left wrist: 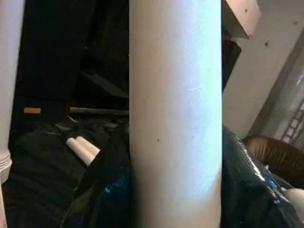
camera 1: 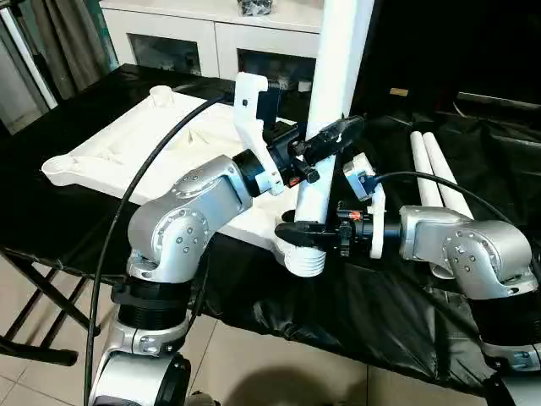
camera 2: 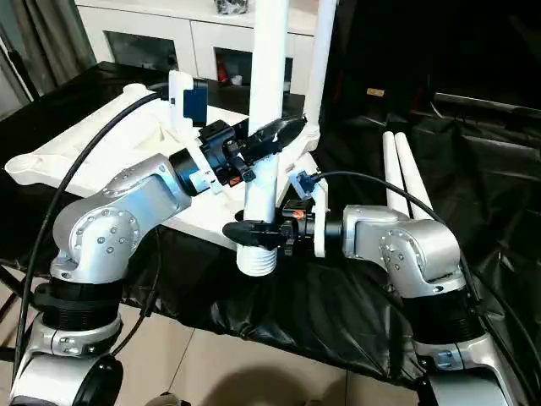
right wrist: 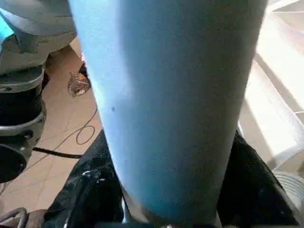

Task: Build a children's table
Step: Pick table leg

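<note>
Upright leg (camera 1: pixel 334 93) is held in the air at the tabletop's (camera 1: pixel 152 139) near right corner, blocking the middle of the scene. Left gripper (camera 1: pixel 325 139) is clamped round it higher up, right gripper (camera 1: pixel 308 230) round it low down, just above the ribbed end; both silver forearms crowd the near side. A second upright leg (camera 2: pixel 321 59) stands just behind, narrow gap between the two. Two spare legs (camera 1: pixel 439 173) lie on the black cloth (camera 1: pixel 499 178) at right, open cloth beyond them. Tabletop's left and far parts are open. White cabinet (camera 1: pixel 211 34) closes the far side.
</note>
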Available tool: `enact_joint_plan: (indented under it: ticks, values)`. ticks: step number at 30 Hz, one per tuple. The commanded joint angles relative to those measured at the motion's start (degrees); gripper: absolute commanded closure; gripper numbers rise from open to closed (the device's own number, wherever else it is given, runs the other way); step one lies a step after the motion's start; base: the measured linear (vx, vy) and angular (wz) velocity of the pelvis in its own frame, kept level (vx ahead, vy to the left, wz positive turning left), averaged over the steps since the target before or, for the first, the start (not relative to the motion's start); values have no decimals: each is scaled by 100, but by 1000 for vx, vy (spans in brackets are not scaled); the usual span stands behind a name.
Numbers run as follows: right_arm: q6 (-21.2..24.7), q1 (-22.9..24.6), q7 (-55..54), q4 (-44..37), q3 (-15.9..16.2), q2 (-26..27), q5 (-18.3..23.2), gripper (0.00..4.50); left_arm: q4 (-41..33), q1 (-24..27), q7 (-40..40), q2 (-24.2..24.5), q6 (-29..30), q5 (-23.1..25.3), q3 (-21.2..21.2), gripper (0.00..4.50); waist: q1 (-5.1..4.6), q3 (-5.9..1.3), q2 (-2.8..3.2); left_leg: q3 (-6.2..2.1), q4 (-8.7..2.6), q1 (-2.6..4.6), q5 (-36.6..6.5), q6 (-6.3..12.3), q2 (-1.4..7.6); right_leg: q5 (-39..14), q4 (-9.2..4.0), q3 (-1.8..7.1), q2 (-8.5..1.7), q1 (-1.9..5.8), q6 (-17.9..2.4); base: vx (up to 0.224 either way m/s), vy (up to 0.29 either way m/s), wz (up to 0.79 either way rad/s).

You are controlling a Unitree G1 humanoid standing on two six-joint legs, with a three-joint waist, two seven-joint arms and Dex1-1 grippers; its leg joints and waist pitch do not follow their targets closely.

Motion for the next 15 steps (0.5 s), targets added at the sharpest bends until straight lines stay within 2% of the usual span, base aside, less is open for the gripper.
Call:
enact_joint_plan:
  ticks: [1,2,3,4,8,10,11,12,13,14,15]
  values:
    - [-56,14,-160,8,-230,20,7,247,-88,-109,-99,-23,-132,-102,39,195,8,-399,-57,263,-351,14,-1112,-7,-306,-1377,-370,-108,203,377,-948,0,0,0]
    - [-88,33,-197,5,-310,45,34,247,-118,-118,-103,-73,-301,-60,39,195,8,-406,-42,252,-354,17,-1105,-15,-303,-1374,-357,-113,200,381,-945,0,0,0]
    - [-123,41,-220,2,-361,62,45,254,-97,-130,-35,-142,-444,-15,80,176,9,-401,-23,256,-355,24,-1148,-19,-298,-1383,-376,-110,200,367,-957,0,0,0]
    - [-207,60,-264,-12,-443,103,58,256,-86,-131,-9,-248,-731,24,162,169,8,-405,-21,252,-358,18,-1166,-24,-296,-1350,-375,-113,197,377,-977,0,0,0]
    - [-411,123,-452,-105,-771,280,184,257,-126,-155,183,-426,-1052,-11,401,166,0,-407,-32,257,-351,11,-1193,6,-297,-1286,-375,-111,197,379,-990,0,0,0]
    - [-486,169,-562,-172,-1005,365,310,257,-116,-189,328,-477,-1033,-77,543,166,4,-411,5,245,-355,23,-1180,9,-294,-1230,-361,-116,201,377,-1020,0,0,0]
    - [-563,212,-696,-237,-1133,435,331,257,-128,-191,361,-455,-982,-146,631,166,-1,-409,-6,254,-351,24,-1208,18,-298,-1246,-371,-117,209,377,-1011,0,0,0]
    - [-642,236,-848,-255,-1276,495,334,257,-91,-211,409,-419,-915,-175,698,166,10,-406,22,253,-353,31,-1212,2,-306,-1289,-368,-114,205,368,-987,0,0,0]
    - [-715,301,-1218,-299,-1504,614,286,257,22,-168,551,-131,-830,179,615,166,2,-403,40,245,-360,28,-1236,-14,-311,-1374,-375,-122,209,361,-935,0,0,0]
    - [-715,301,-1218,-299,-1504,614,286,257,22,-168,551,-131,-830,179,615,166,-3,-398,34,244,-367,36,-1272,-19,-314,-1465,-394,-128,217,352,-873,0,0,0]
    - [-819,364,-1425,-341,-1500,621,88,257,67,-95,589,104,-865,546,437,166,-16,-400,22,246,-366,35,-1307,-26,-323,-1549,-395,-134,223,358,-833,0,0,0]
